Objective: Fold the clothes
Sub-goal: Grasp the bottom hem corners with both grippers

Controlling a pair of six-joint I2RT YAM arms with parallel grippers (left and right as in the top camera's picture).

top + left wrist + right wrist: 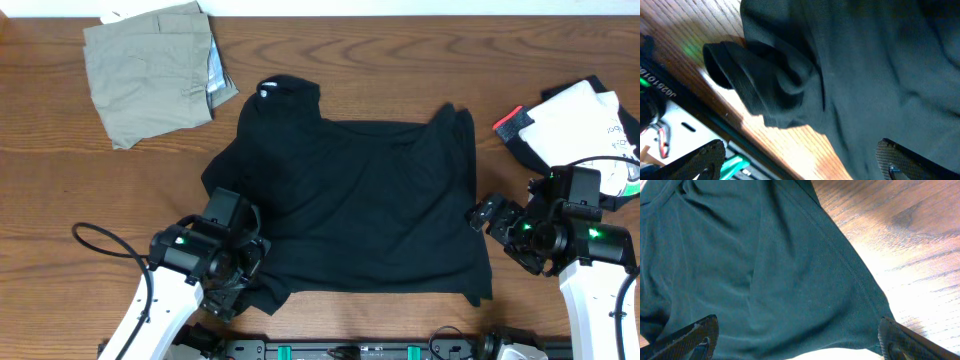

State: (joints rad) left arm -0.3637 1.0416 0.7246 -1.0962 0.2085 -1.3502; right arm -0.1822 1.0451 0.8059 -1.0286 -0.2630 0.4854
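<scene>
A plain black T-shirt (360, 200) lies spread in the middle of the wooden table, collar to the left side. My left gripper (245, 268) hovers open over its near left corner. In the left wrist view a bunched fold of the shirt (765, 85) lies ahead, and the left gripper (802, 165) spans the cloth edge and bare wood. My right gripper (490, 218) stands open at the shirt's near right edge. In the right wrist view the shirt (765, 270) fills the space between the fingers of the right gripper (797, 342). Neither gripper holds anything.
A khaki folded piece (150, 70) lies at the far left. A white printed top (590, 125) rests on a black garment with red-white trim (510, 125) at the far right, just behind my right arm. A cable (100, 240) loops at the near left.
</scene>
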